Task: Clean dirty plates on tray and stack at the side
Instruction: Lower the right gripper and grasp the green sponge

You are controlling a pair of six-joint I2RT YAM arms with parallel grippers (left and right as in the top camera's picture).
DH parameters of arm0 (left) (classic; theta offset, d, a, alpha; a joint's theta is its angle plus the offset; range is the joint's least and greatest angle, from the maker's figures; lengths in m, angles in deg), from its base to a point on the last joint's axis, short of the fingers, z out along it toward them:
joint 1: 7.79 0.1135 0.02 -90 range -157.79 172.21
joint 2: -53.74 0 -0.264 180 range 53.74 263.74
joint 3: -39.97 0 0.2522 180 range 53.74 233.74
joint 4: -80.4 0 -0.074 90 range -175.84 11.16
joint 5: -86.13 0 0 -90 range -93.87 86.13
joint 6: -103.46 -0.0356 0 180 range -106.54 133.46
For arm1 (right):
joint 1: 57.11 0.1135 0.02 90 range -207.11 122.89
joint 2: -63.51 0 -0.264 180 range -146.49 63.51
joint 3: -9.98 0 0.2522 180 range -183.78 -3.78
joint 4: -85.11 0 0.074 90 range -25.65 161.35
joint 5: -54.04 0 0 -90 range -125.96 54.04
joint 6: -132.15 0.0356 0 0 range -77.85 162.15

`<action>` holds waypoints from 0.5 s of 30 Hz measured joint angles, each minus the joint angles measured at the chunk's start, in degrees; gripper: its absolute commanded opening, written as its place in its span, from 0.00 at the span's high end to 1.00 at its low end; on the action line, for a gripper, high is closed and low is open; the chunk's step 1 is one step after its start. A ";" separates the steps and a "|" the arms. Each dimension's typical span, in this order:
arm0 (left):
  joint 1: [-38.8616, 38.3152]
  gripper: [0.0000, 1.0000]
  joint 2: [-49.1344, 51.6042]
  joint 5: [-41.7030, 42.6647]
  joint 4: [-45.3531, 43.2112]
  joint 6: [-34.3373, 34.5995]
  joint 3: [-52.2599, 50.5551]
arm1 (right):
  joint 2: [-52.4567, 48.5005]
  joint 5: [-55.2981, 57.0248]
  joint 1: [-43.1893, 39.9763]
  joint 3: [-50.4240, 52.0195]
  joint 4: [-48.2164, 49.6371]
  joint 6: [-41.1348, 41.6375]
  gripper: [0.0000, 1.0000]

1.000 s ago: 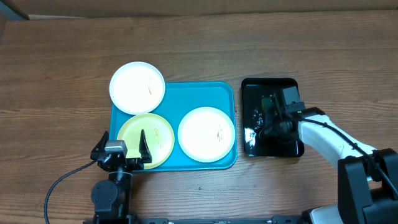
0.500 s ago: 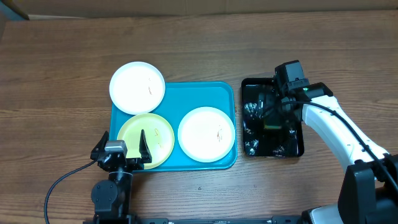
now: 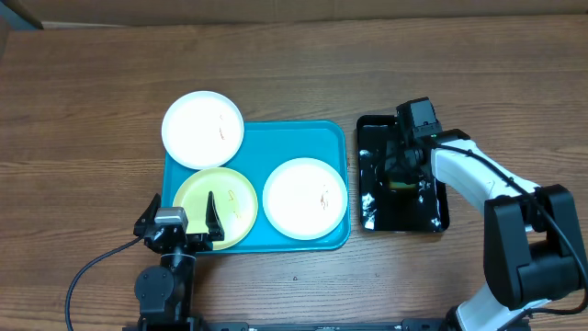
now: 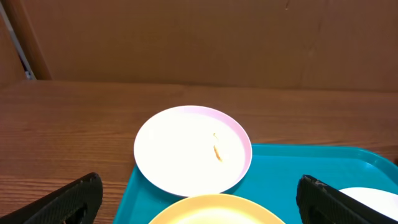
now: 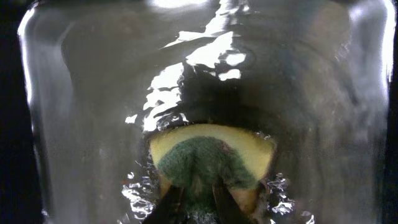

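The light-blue tray (image 3: 276,138) holds a pale yellow-green plate (image 3: 220,198) at front left and a white plate (image 3: 305,198) at right. Another white plate (image 3: 203,130) overlaps the tray's far left corner. All three carry small brown smears. My left gripper (image 3: 180,219) is open at the tray's near left edge, its fingers either side of the yellow-green plate's (image 4: 214,211) near rim; the white plate (image 4: 193,149) lies ahead. My right gripper (image 3: 401,170) is down in the black tray, shut on a yellow-and-green sponge (image 5: 211,158) lying in water.
The glossy black tray (image 3: 372,207) of water stands right of the light-blue tray with a narrow gap between them. Cardboard walls (image 4: 186,37) line the table's far edge. Bare wooden tabletop (image 3: 92,110) lies left of and beyond the trays.
The right gripper has moved a little toward the black tray's far side. The left arm and the plates have not moved.
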 measured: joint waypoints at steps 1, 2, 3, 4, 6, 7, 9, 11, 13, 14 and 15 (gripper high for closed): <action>0.00 0.00 0.00 0.00 0.00 0.00 0.00 | 0.09 0.02 0.04 -0.04 -0.09 -0.07 0.57; 0.00 0.00 0.00 0.00 0.00 0.00 0.00 | 0.13 0.00 0.07 -0.13 -0.28 -0.24 0.35; 0.00 0.00 0.00 0.00 0.00 0.00 0.00 | 0.13 -0.09 0.07 -0.48 -1.25 -0.17 0.23; 0.00 0.00 0.00 0.00 0.00 0.00 0.00 | 0.13 -0.46 0.09 -1.05 -2.36 -0.17 0.18; 0.00 0.00 0.00 0.00 0.00 0.00 0.00 | 0.35 -0.68 0.20 -2.36 -5.29 -0.24 0.11; -0.02 0.00 0.00 0.00 0.00 0.00 0.00 | 0.59 -0.74 0.20 -3.17 -7.37 -0.42 0.11; 0.00 0.00 0.00 0.00 0.00 0.00 0.00 | 1.33 -0.72 0.20 -4.52 -10.60 -0.28 0.09; 0.00 0.00 0.00 0.00 0.00 0.00 0.00 | 2.49 -0.74 0.20 -5.53 -13.44 -0.24 0.08; 0.00 0.00 0.00 0.00 0.00 0.00 0.00 | 3.41 -0.74 0.17 -5.90 -15.82 -0.22 0.07; 0.00 0.00 0.00 0.00 0.00 0.00 0.00 | 3.52 -0.74 0.20 -5.90 -16.31 -0.20 0.07; -0.02 0.00 0.00 0.00 0.00 0.00 0.00 | 3.52 -0.74 0.20 -5.81 -16.46 -0.22 0.07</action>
